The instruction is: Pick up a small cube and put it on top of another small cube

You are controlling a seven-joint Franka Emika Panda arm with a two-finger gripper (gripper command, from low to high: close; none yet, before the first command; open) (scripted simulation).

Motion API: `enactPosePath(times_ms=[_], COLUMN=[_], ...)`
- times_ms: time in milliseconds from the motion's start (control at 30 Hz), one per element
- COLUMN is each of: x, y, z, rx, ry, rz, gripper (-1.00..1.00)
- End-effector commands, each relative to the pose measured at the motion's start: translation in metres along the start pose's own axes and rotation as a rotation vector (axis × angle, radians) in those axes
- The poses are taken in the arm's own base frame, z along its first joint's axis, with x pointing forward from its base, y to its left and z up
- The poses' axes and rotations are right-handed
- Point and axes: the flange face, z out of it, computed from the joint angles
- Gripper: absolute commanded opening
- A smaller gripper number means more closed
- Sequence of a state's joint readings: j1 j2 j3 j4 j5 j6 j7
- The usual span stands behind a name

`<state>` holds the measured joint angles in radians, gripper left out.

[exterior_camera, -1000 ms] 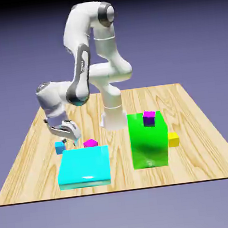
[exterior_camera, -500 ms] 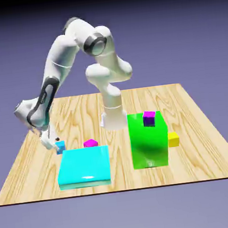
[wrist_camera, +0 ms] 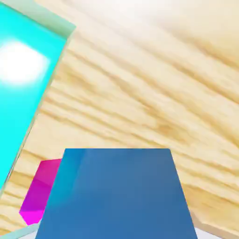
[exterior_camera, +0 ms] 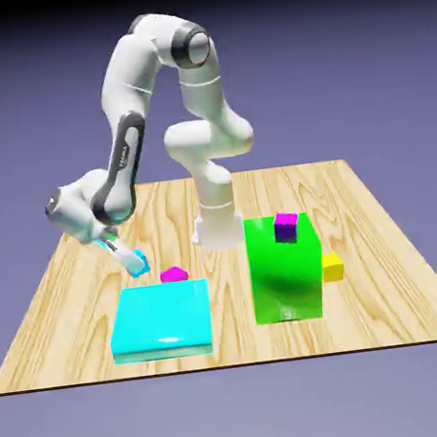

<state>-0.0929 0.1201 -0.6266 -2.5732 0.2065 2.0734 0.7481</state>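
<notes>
The small cube [exterior_camera: 141, 263], plain blue, hangs a little above the wooden table [exterior_camera: 379, 241], just behind the cyan slab's back left corner, with my gripper [exterior_camera: 131, 261] shut on it. In the hand view the same small cube [wrist_camera: 116, 196] fills the lower middle and hides both fingertips. A small magenta cube [exterior_camera: 174, 274] rests on the table right beside it, against the slab's back edge; in the hand view the magenta cube [wrist_camera: 39, 196] peeks out at the blue cube's left.
A large flat cyan slab [exterior_camera: 162, 319] lies at the exterior view's front left, and the cyan slab [wrist_camera: 21, 79] covers the hand view's left side. A tall green block [exterior_camera: 285, 272] stands right of centre with a purple cube [exterior_camera: 286, 226] on top. A yellow cube [exterior_camera: 333, 266] sits beside it.
The jaws closed on the blue cube. The hand then swung up and toward the exterior view's right, carrying the cube off the table toward the magenta cube.
</notes>
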Motion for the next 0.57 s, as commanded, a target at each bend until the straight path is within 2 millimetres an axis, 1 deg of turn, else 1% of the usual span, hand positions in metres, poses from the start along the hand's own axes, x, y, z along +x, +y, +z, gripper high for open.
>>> enactPosePath(times_ms=[0,167,233,400,433,467,500,533], x=[-0.014,-0.082,-0.086,-0.066,-0.065,-0.065,-0.065,-0.069], y=[-0.003,-0.006,-0.006,-0.01,-0.01,-0.01,-0.01,-0.01], z=[0.0,-0.002,-0.003,0.06,0.062,0.062,0.062,0.05], rx=[-0.024,-0.116,-0.12,-0.12,-0.12,-0.12,-0.12,-0.119], ry=[0.031,0.22,0.232,0.232,0.232,0.232,0.232,0.231], rz=[-0.054,-0.311,-0.323,-0.323,-0.323,-0.323,-0.323,-0.324], gripper=[-1.0,-1.0,-1.0,-1.0,-1.0,1.0,1.0,1.0])
